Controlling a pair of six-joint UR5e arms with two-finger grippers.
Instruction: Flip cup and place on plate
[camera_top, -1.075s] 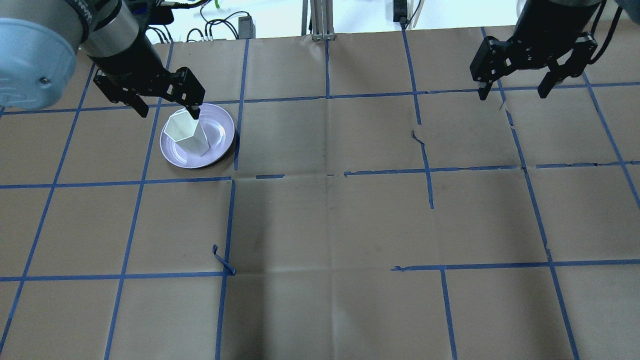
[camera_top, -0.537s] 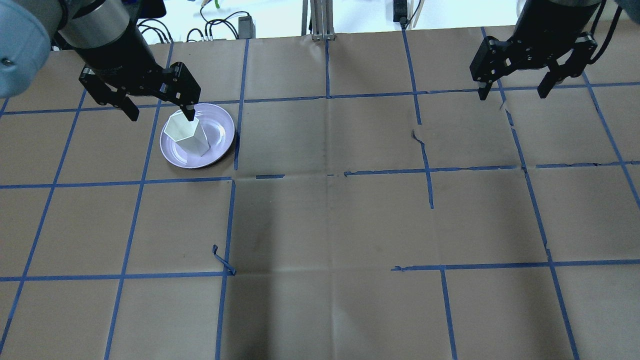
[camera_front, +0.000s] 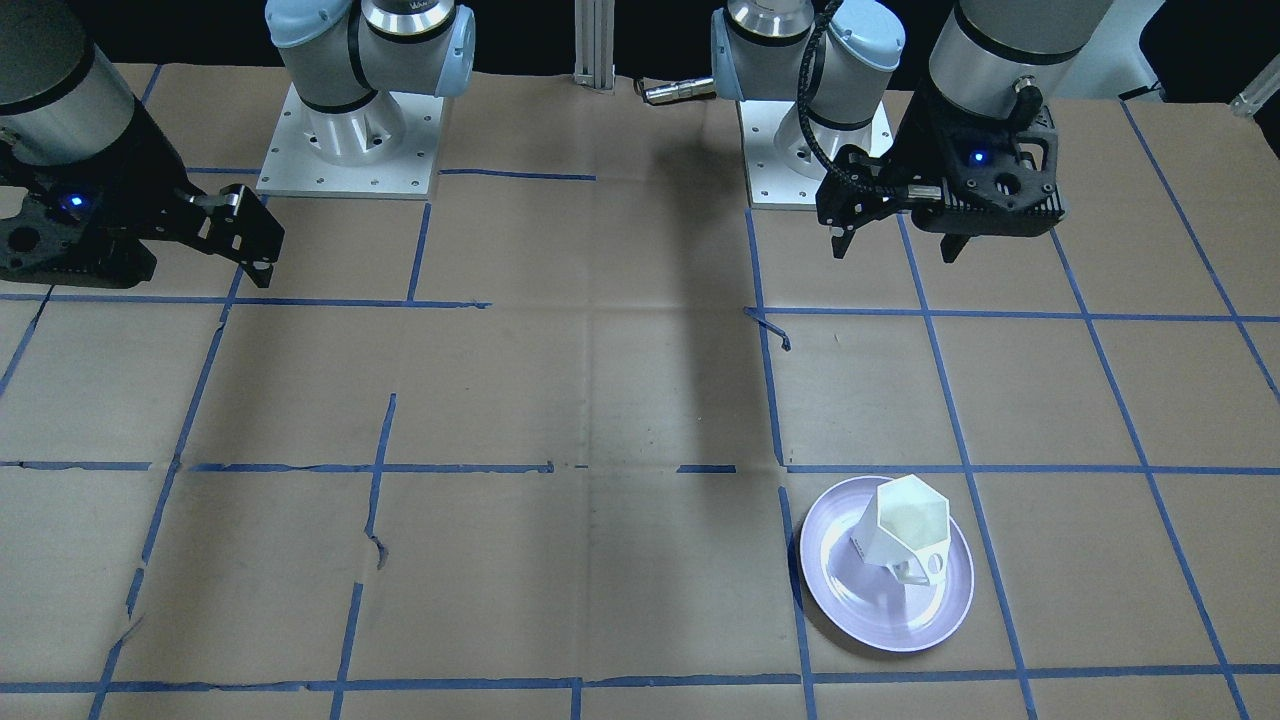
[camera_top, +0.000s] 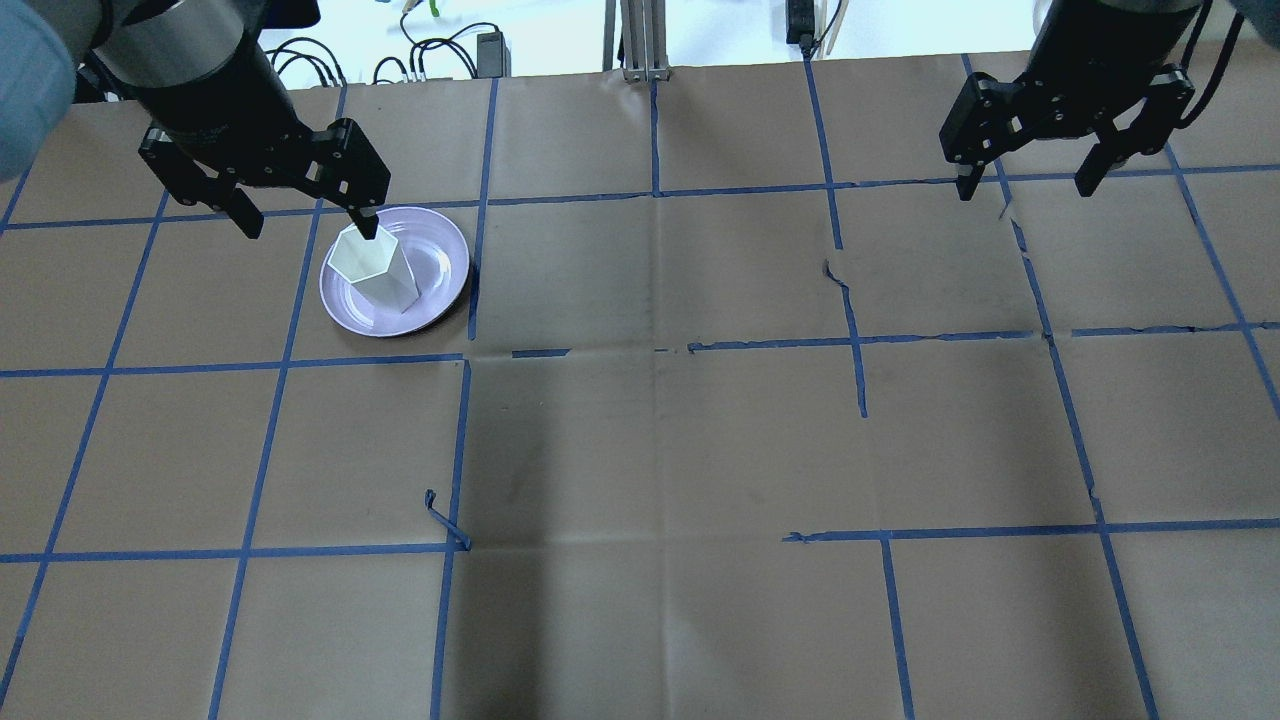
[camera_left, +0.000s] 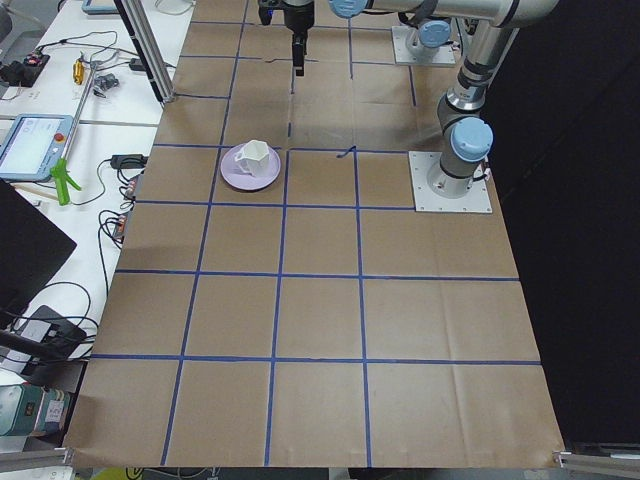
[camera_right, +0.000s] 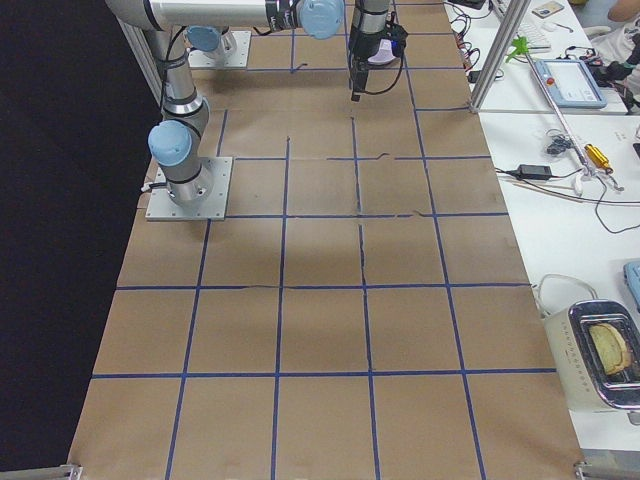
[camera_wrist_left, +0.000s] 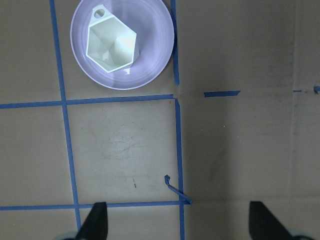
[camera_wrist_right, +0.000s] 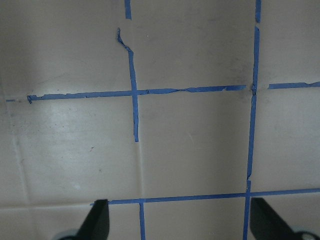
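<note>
Looks straight down on the plate (camera_wrist_left: 152, 56) at far left, with the cup (camera_wrist_left: 112, 46) standing mouth-up on it, handle on the far side. Nearer, shows a loose curl of blue tape (camera_wrist_left: 175, 186) and the left gripper (camera_wrist_left: 177, 226) spread wide, empty.

Cup (camera_wrist_left: 111, 44): smooth white, faintly sheened. Plate (camera_wrist_left: 155, 65): glossy lavender glaze, catching highlights. Table (camera_top: 650, 450): matt, creased brown paper, gridded with blue tape (camera_top: 200, 367), torn in spots.
</note>
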